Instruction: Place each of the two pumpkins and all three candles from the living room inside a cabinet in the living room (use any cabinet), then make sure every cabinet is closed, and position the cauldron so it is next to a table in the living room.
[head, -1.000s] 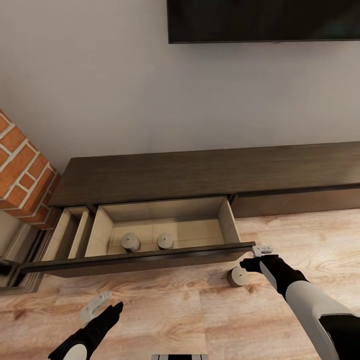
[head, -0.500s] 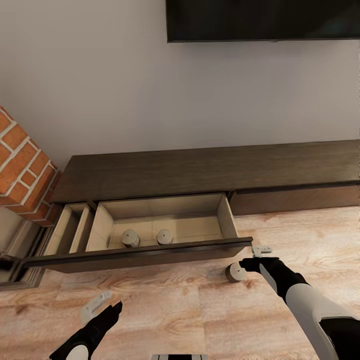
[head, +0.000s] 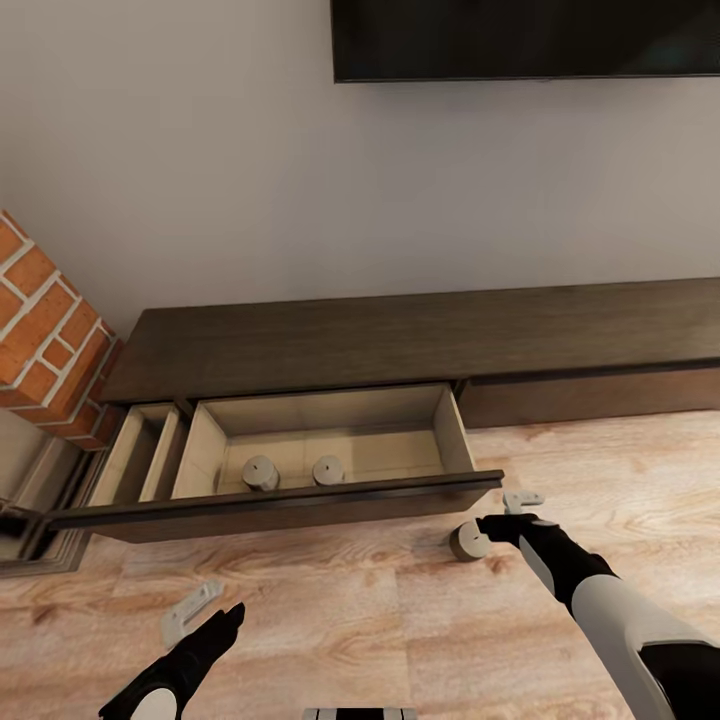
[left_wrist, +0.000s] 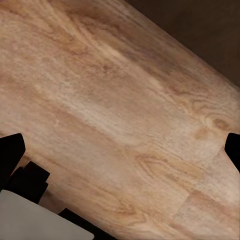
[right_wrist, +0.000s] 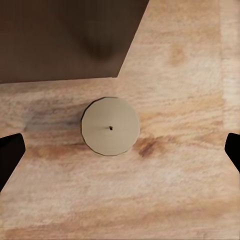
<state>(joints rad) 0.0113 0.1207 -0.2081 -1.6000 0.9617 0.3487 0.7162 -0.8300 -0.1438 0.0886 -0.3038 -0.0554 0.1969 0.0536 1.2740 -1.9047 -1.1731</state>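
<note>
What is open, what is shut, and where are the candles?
Wide drawer: pulled open, two candles inside.
Narrow drawer: open.
Right-hand drawer front: shut.
Third candle: upright on the floor.
Right gripper: jaws open above it.
Left gripper: open, empty.

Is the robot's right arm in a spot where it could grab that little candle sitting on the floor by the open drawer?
Probably yes. The right gripper hovers just beside the candle on the floor, and the right wrist view looks straight down on it, with open fingers either side and bare wooden floor around. The open drawer front sits close but doesn't cover it.
</note>
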